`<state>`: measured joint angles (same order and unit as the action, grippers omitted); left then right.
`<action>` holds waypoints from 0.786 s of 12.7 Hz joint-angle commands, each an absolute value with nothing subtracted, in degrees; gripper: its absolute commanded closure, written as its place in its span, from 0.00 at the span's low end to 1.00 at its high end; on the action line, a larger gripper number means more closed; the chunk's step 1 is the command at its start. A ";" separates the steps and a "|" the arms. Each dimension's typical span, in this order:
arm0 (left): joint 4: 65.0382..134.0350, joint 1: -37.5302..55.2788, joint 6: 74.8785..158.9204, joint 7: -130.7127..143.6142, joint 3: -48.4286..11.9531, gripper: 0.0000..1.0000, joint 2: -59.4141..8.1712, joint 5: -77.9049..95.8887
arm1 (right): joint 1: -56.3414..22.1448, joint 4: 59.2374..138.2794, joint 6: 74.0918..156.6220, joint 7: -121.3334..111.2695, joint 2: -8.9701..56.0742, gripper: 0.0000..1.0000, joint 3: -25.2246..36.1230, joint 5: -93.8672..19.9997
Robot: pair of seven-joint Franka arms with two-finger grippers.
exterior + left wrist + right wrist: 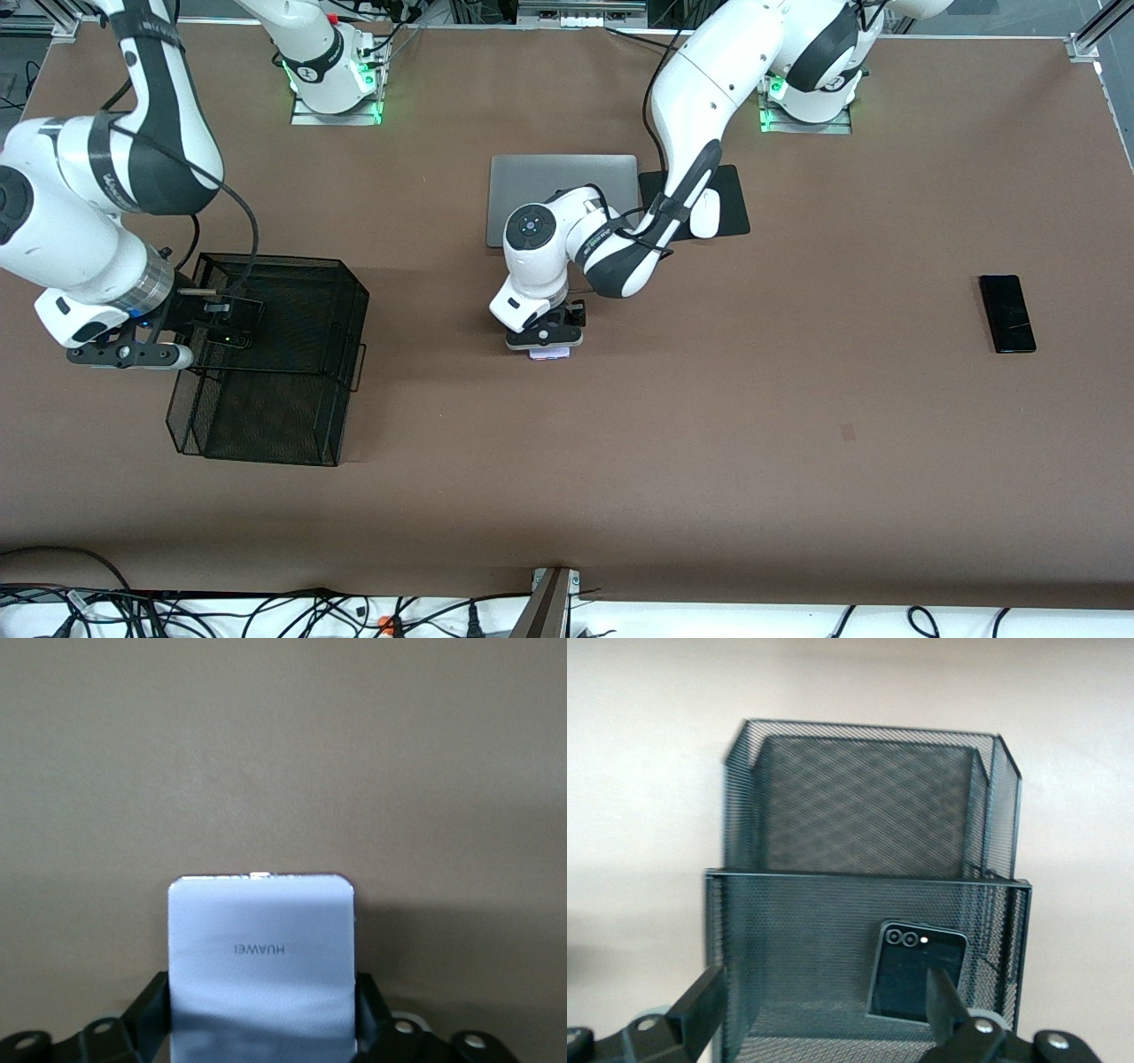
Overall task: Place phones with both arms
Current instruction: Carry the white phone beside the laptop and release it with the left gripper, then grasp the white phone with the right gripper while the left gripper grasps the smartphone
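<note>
The pale lavender-white phone (550, 354) (261, 939) lies flat on the brown table, in the middle. My left gripper (545, 340) (261, 985) is down over it, open, with one finger close along each side. The small black phone (915, 973) (228, 338) lies inside the black mesh basket (266, 416) (868, 815). My right gripper (133, 356) (824, 1010) hangs over that basket, open and empty, one finger (943, 997) partly in front of the phone. The long black phone (1007, 313) lies alone toward the left arm's end of the table.
A silver laptop (532, 182) lies shut, farther from the front camera than the left gripper. Beside it a white mouse (704, 214) rests on a black pad (733, 197). Cables run along the table's front edge.
</note>
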<state>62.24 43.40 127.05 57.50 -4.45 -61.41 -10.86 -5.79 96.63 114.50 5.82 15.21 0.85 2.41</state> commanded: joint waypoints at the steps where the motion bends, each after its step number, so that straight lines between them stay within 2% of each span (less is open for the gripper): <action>1: 59.59 43.42 125.43 58.80 -3.25 0.00 -61.79 -9.93 | -7.11 94.04 112.59 7.11 16.44 0.00 1.14 1.41; 5: 60.98 36.49 118.85 57.75 -3.95 0.00 -55.21 -8.00 | -9.48 93.96 112.41 10.00 16.35 0.00 1.05 1.41; 7: 69.12 32.54 115.33 50.50 -4.31 0.00 -50.83 -7.73 | -13.95 91.95 112.59 13.78 16.70 0.00 1.05 1.76; 10: 81.44 25.51 115.22 40.82 -4.39 0.00 -45.10 -7.82 | -21.85 88.08 112.85 24.12 22.04 0.00 1.05 1.41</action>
<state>70.44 29.31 114.45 46.67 -3.61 -51.37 -8.89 -17.29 92.59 113.65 18.26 17.38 0.56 2.18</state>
